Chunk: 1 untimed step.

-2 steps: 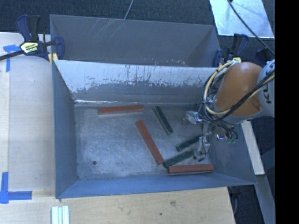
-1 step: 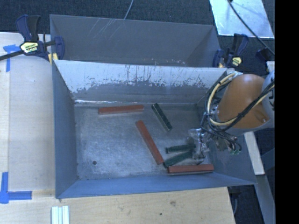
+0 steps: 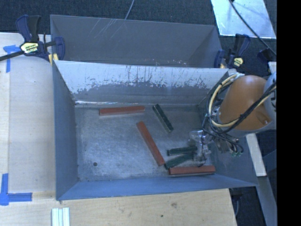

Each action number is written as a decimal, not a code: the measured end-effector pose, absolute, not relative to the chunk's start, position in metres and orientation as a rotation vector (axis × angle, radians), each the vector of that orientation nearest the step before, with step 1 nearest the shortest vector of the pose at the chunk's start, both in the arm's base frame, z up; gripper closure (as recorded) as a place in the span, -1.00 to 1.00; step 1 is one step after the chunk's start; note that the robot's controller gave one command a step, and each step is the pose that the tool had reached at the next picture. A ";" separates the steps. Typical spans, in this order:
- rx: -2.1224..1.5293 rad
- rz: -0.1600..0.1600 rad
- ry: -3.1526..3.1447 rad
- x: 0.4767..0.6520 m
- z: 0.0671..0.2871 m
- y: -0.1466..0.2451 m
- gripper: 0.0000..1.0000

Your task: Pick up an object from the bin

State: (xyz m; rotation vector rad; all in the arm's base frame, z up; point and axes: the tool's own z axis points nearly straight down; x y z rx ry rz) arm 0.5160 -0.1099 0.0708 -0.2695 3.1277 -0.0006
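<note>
a slim dark green bar [image 3: 181, 151] lies at the arm's [image 3: 240, 102] end, front right.

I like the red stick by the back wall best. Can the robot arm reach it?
Probably yes. The red stick lies alone on the bin floor, nothing on top. The end effector is over the dark green sticks at the right, so it must cross over.
</note>
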 end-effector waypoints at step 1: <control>-0.270 0.002 3.133 0.515 0.075 -0.110 1.00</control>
